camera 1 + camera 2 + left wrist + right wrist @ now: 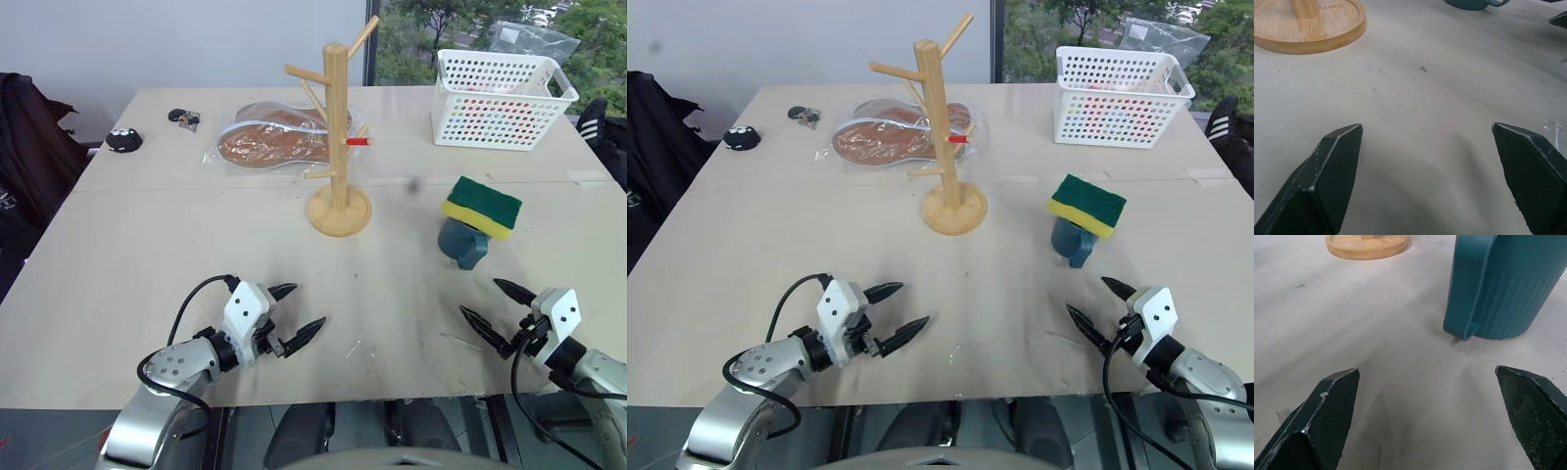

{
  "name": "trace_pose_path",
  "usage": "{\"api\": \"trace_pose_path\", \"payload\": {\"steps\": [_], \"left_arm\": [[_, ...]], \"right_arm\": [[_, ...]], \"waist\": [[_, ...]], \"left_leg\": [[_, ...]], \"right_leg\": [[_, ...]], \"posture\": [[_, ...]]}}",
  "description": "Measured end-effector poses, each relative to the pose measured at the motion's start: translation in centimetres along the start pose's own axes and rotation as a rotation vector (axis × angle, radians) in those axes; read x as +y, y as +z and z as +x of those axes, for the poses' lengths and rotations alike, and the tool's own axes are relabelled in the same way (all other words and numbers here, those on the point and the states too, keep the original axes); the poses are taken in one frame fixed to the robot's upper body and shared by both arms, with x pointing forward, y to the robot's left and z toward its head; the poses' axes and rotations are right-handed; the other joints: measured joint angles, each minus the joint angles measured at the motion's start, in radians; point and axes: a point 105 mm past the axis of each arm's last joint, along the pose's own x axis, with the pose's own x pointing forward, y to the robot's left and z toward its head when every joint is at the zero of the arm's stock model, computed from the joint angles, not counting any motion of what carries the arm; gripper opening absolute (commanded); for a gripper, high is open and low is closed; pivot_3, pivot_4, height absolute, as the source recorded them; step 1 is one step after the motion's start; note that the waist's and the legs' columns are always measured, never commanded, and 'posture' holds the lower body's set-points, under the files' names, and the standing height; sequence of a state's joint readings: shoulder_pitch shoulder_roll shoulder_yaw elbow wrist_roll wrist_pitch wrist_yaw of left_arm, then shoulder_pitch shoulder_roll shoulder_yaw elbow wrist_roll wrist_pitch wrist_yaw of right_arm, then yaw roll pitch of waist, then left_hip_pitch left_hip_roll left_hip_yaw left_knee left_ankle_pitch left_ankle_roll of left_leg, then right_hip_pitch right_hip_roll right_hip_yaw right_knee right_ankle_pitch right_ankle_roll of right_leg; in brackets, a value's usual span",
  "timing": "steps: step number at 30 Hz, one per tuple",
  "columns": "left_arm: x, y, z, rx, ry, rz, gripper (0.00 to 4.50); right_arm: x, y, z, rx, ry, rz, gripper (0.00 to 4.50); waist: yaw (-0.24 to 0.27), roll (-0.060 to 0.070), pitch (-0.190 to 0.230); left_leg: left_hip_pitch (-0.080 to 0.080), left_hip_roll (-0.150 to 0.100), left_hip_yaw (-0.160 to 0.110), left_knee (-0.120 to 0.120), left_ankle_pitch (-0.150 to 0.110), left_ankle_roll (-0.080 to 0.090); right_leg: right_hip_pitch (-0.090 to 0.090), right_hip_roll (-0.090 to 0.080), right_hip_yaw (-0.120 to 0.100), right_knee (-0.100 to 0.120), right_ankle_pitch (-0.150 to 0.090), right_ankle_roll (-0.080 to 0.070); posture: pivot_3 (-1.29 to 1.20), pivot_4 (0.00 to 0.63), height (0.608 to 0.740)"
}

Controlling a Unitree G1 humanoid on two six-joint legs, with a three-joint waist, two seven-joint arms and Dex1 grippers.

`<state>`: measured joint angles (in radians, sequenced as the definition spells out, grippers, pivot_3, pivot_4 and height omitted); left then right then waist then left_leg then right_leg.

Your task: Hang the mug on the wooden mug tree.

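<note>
Mug sits on the table to the right of the mug tree, and you've got a yellow-and-green sponge lying flat across its mouth, so its inside is hidden. From the head views, you can see the white basket at the far right corner; something with red shows through its holes, too hidden to name. A clear bag holding a brown thing lies behind the tree. Your left gripper hovers low at the near edge, fingers spread, nothing between them. Your right gripper hangs near the mug, fingers apart too, empty.

Left wrist view: both fingertips stand wide over bare table, the tree's round base ahead.

Right wrist view: the mug's handle faces you, close ahead of the splayed fingers, not touching.
</note>
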<state>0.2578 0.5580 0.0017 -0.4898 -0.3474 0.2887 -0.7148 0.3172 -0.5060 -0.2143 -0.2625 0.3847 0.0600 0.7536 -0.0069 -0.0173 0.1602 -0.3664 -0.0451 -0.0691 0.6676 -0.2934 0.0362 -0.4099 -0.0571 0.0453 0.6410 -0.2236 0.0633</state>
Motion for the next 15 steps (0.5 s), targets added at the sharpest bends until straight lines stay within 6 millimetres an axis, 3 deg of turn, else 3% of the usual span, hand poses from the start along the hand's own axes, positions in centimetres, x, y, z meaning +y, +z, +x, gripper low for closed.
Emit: {"api": "trace_pose_path", "payload": {"steps": [15], "left_arm": [[0.09, -0.3, -0.01, -0.009, -0.023, 0.005, 4.39]], "right_arm": [[-0.25, 0.02, -0.04, 0.013, -0.013, -0.016, 4.48]], "waist": [[0.0, 0.0, 0.0]], "left_leg": [[0.0, 0.0, 0.0, 0.0, 0.0, 0.0]], "right_leg": [[0.0, 0.0, 0.0, 0.0, 0.0, 0.0]], "posture": [[0.0, 0.15, 0.74]]}}
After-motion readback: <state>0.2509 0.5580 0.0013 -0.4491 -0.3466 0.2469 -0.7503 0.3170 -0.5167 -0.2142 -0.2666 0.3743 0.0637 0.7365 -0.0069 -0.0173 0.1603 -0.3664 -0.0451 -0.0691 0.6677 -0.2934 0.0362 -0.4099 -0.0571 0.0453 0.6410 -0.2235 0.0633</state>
